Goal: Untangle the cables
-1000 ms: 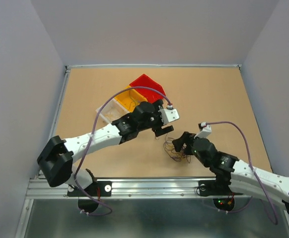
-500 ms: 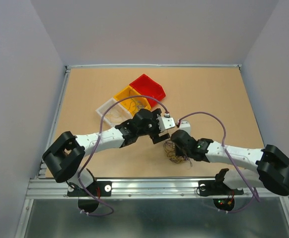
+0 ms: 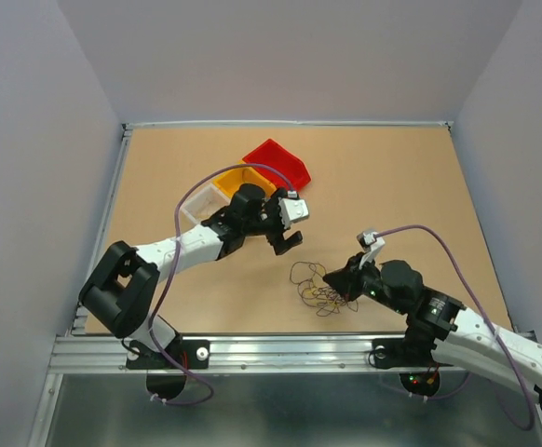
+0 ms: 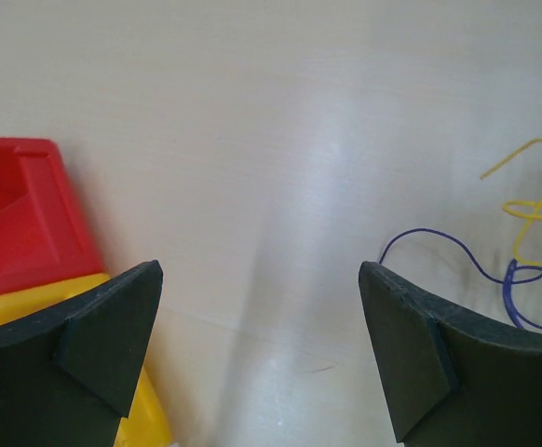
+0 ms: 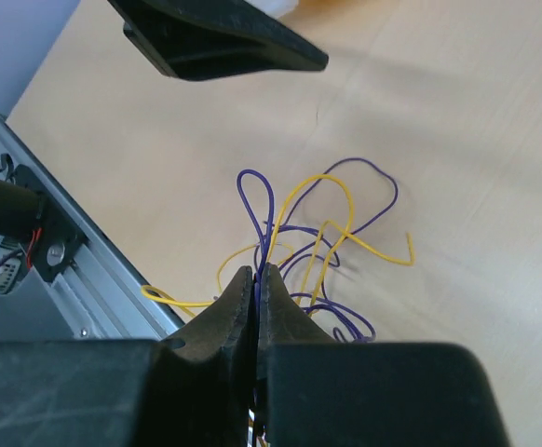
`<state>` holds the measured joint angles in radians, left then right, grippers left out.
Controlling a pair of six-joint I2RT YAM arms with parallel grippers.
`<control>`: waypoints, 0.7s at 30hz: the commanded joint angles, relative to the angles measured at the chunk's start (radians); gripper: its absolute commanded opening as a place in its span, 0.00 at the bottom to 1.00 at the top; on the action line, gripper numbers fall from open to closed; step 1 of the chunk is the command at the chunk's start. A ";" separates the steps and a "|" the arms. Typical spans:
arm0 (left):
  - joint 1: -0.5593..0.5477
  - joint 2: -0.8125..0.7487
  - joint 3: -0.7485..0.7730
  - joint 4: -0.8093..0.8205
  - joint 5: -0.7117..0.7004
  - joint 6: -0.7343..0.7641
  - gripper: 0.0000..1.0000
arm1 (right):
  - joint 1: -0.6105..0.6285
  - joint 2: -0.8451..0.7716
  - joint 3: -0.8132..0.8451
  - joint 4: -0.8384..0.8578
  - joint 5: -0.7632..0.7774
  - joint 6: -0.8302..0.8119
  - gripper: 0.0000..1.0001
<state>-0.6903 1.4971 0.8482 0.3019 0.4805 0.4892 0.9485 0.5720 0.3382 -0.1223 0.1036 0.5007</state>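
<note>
The cables (image 3: 318, 291) lie as a loose clump of thin purple and yellow wires on the wooden table, near the front centre. My right gripper (image 3: 332, 277) sits at the clump's right edge. In the right wrist view its jaws (image 5: 257, 276) are shut on a purple cable (image 5: 255, 209) that loops up out of the tips, and the other wires (image 5: 345, 233) spread beyond. My left gripper (image 3: 284, 233) hovers open behind and left of the clump, apart from it. In the left wrist view nothing lies between its fingers (image 4: 260, 277); some wire ends (image 4: 530, 244) show at the right edge.
Three small bins stand in a row at the back left: red (image 3: 277, 163), yellow (image 3: 237, 182) and clear white (image 3: 196, 203). The red bin (image 4: 18, 205) and yellow bin (image 4: 38, 300) lie behind my left fingers. A metal rail (image 3: 280, 352) runs along the front edge.
My right gripper has closed on a purple cable and risen a little. The left arm has come down a little, staying open. The clump has spread out a little.
</note>
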 commanded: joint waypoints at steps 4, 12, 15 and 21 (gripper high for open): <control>-0.024 0.080 0.092 -0.110 0.130 0.087 0.99 | -0.002 -0.038 -0.044 0.076 -0.005 0.009 0.01; -0.103 0.186 0.146 -0.184 0.046 0.135 0.98 | -0.002 -0.043 -0.019 0.000 0.194 0.097 0.01; -0.103 0.198 0.152 -0.187 0.056 0.137 0.98 | -0.002 -0.151 -0.041 -0.030 0.295 0.136 0.01; -0.112 0.256 0.195 -0.247 0.076 0.147 0.98 | -0.002 -0.329 -0.079 -0.062 0.360 0.160 0.00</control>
<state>-0.7963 1.7287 0.9798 0.0944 0.5335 0.6140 0.9485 0.2916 0.2924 -0.1711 0.3805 0.6270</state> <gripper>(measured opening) 0.985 0.045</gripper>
